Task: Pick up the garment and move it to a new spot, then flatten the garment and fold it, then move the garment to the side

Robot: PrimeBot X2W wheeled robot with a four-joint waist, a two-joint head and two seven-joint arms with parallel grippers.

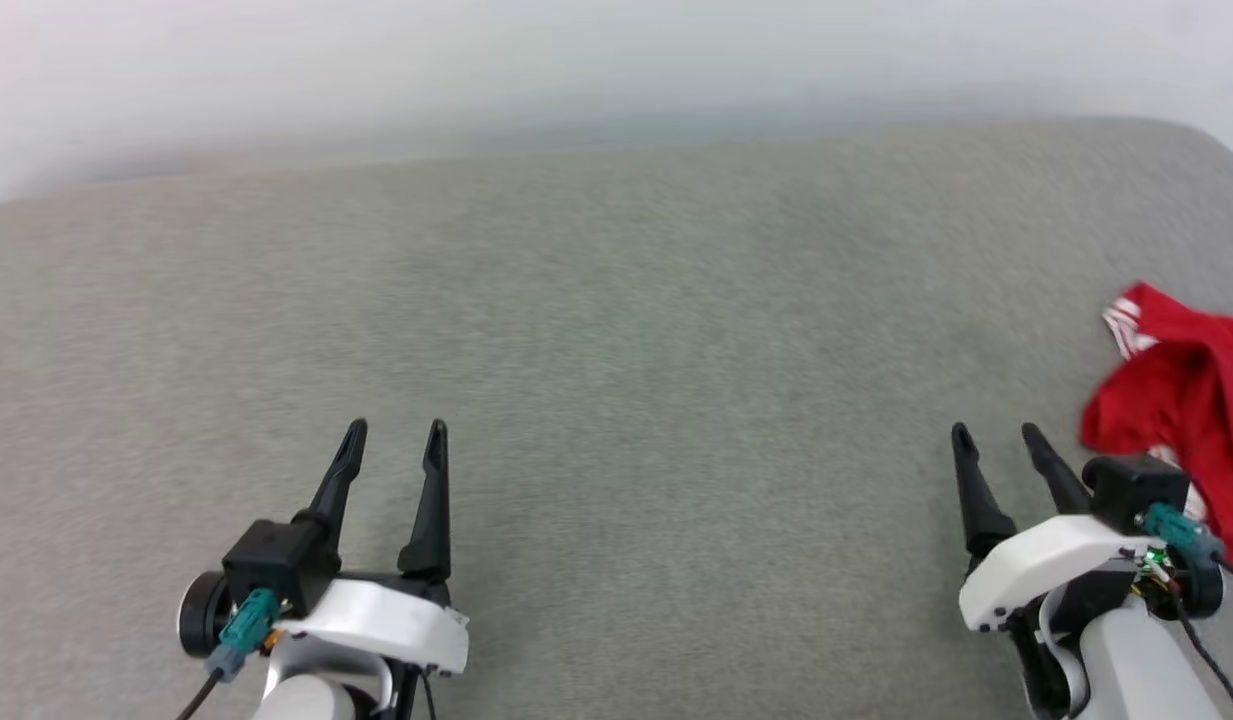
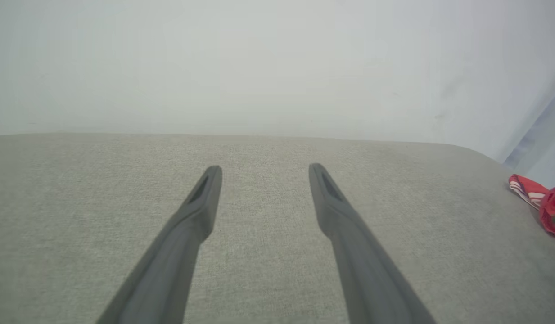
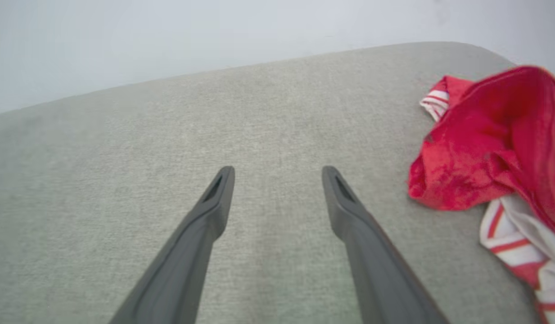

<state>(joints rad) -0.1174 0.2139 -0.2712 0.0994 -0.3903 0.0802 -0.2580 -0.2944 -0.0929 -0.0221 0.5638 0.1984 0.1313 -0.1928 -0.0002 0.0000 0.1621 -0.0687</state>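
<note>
1. Where it lies bunched at the far right of the grey fabric-covered desk [image 1: 616, 330], the garment [image 1: 1186, 390] is a rumpled red heap with a strip of red-and-white striped trim poking out at its far end.
2. No lettering can be made out on it; the cloth is folded over itself.
3. The right wrist view gives the closest look at the garment [image 3: 484, 144]: a raised red fold, and beneath it white cloth with red stripes that runs off the lower right corner.
4. In the left wrist view the garment [image 2: 554, 209] is a small red lump with striped trim at the right edge, well apart from the left gripper [image 2: 264, 168].
5. The head view shows both arms: the left gripper [image 1: 396, 430] at the lower left and the right gripper [image 1: 996, 432] at the lower right, just beside the garment.
6. Both grippers stand wide, with nothing between their fingers; the right gripper [image 3: 277, 170] points past the garment's left side.
</note>
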